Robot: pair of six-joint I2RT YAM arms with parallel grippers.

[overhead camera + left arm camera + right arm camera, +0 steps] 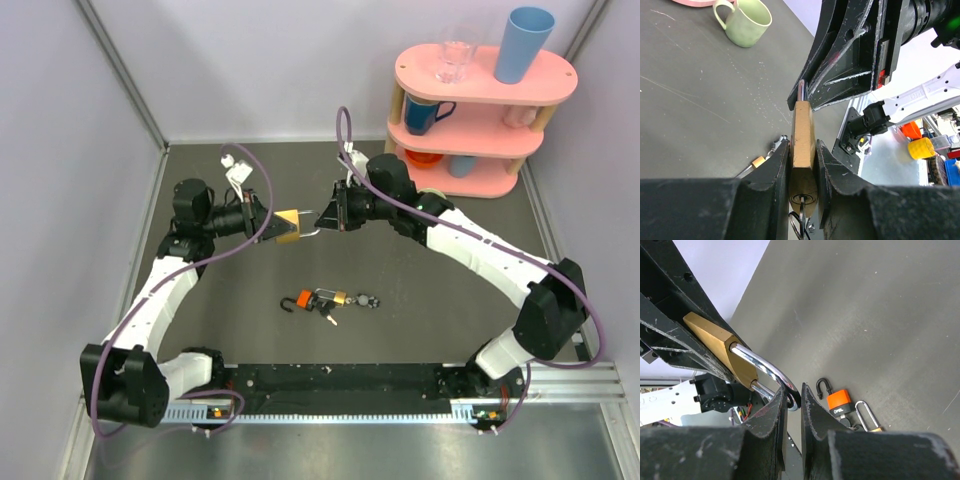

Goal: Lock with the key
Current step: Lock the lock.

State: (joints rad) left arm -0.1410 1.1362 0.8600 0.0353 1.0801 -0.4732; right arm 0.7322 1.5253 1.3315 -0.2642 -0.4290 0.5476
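The key (329,318) is a tiny sliver of silver metal, one of a small bunch lying flat on the dark tabletop (430,300), just on the near side of the orange-and-black padlock (305,298) and far smaller than that padlock's body. It is too small in the overhead view to make out its teeth or bow. Its long axis seems to slant from the padlock toward the near edge and a little to the right, but which end is the tip cannot be told. Neither hand touches it, and it lies well below and nearer than both of them, roughly midway between the two arms. Just right of the orange padlock sits a small brass padlock (341,298). Above the tabletop, the left hand (268,222) is closed narrowly on the flat sides of a large brass padlock (802,130), gripping its body near the bottom end. The keyway (804,199) faces the left wrist camera, and a thin silver ring hangs below it. The padlock's body lies roughly level, its long axis running from the left hand toward the right hand (322,222). The right hand is pinched nearly shut on the curved silver shackle (765,365) at its bend. In the right wrist view both shackle legs run to the top of the brass body.
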